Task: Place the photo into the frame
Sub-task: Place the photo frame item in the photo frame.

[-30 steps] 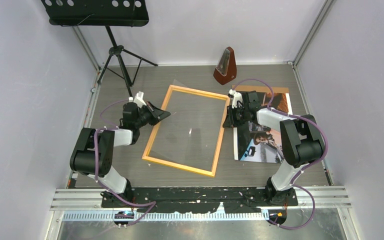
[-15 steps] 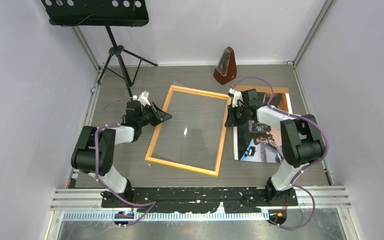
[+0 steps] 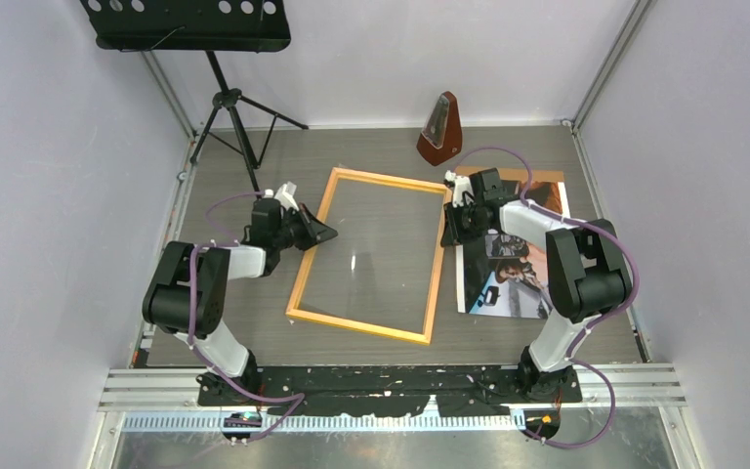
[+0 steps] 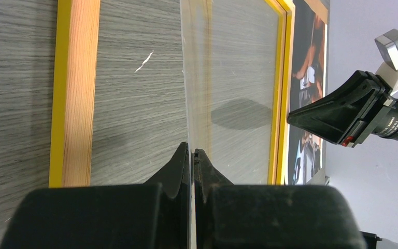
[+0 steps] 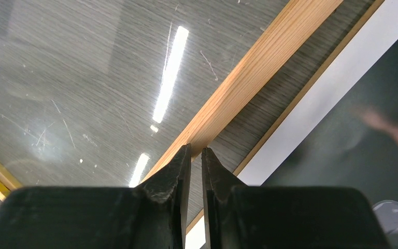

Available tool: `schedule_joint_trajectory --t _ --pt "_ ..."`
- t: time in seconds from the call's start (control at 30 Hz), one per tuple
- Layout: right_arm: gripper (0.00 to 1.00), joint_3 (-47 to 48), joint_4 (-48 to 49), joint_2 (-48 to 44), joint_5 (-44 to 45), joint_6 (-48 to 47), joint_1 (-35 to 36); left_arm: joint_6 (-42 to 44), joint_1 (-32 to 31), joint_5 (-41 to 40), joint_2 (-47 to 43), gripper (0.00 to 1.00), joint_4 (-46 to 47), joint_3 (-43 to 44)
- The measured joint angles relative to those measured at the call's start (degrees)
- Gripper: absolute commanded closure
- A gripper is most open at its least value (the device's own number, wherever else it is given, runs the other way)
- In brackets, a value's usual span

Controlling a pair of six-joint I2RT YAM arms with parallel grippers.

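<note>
The frame [image 3: 356, 327], thin yellow-orange wood, lies flat mid-table. A clear sheet [image 3: 371, 254] lies over its opening. My left gripper [image 3: 330, 234] is shut on that sheet's left edge, which shows thin between the fingertips in the left wrist view [image 4: 192, 151], above the frame's left strip [image 4: 77, 93]. The photo [image 3: 518, 283], dark with a white border, lies right of the frame. My right gripper [image 3: 446, 237] is shut on the frame's right strip [image 5: 254, 67], beside the photo [image 5: 363, 129]. Its jaws [image 5: 196, 149] stand a narrow gap apart, with the strip between them.
A brown backing sheet [image 3: 547, 178] peeks out under the photo's far end. A wooden metronome [image 3: 440, 129] stands at the back. A black music stand [image 3: 229, 107] rises at the back left. Pale walls close in both sides.
The frame and clear sheet have slid slightly to the right. My left gripper has followed them rightward, still shut on the sheet. The right gripper has shifted only a little.
</note>
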Motion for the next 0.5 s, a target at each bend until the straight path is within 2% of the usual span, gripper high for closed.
schedule_joint_trajectory --t 0.5 --pt "0.82 1.5 -1.8 0.6 0.7 -1.2 0.0 0.6 -1.0 -1.7 0.4 1.0 -1.0 0.2"
